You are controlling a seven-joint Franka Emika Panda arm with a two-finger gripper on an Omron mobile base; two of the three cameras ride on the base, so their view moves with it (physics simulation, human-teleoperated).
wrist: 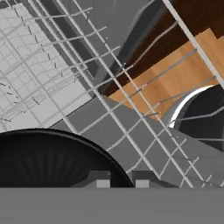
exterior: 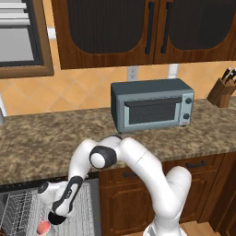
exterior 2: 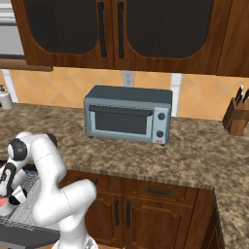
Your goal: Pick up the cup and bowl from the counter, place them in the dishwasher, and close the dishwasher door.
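My gripper sits at the bottom centre of the hand view, its tips close together right at the rim of the black bowl; I cannot tell whether they are pinching it. The bowl is at lower left, above the dishwasher's wire rack. The bowl is above the rack, lower left of the left base view.

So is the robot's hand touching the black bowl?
Cannot tell. In the hand view the gripper straddles the rim of the bowl, but neither contact nor a gap shows plainly.
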